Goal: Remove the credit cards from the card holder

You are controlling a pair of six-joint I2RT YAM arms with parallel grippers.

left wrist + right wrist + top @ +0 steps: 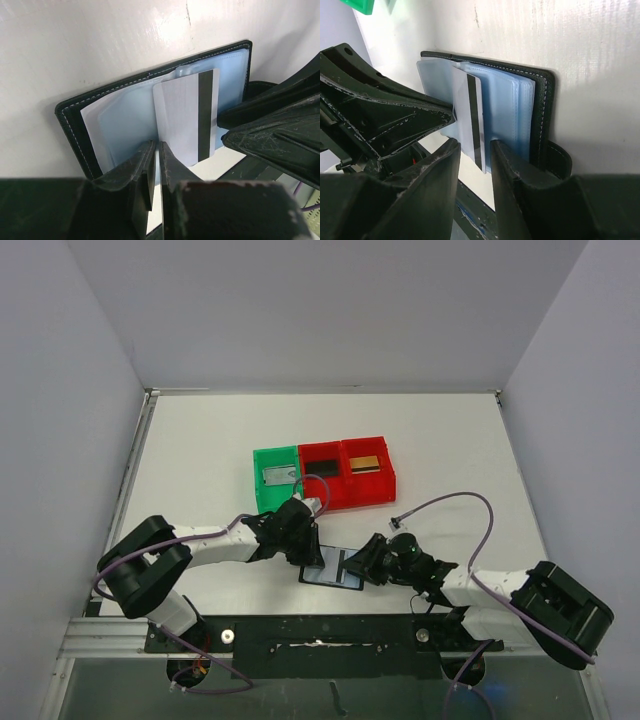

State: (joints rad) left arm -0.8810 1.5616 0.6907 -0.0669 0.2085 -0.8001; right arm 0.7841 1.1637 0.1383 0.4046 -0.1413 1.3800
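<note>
The card holder (322, 576) lies open on the table between my two grippers, its black stitched rim (75, 125) framing pale blue pockets. A white credit card (182, 115) with a black stripe sticks halfway out of a pocket, standing on edge. My left gripper (159, 146) is shut on that card's near edge, the jaws almost touching. My right gripper (474, 145) is open, one finger on each side of the same card (465, 112) with a gap on both sides. From above, the left gripper (316, 548) and right gripper (358, 565) meet over the holder.
Behind the holder stand a green bin (258, 480) with a silvery-grey card (277, 476), a red bin (321, 492) with a black card (321, 468), and a second red bin (390, 480) with a gold card (367, 463). Grey walls enclose the table.
</note>
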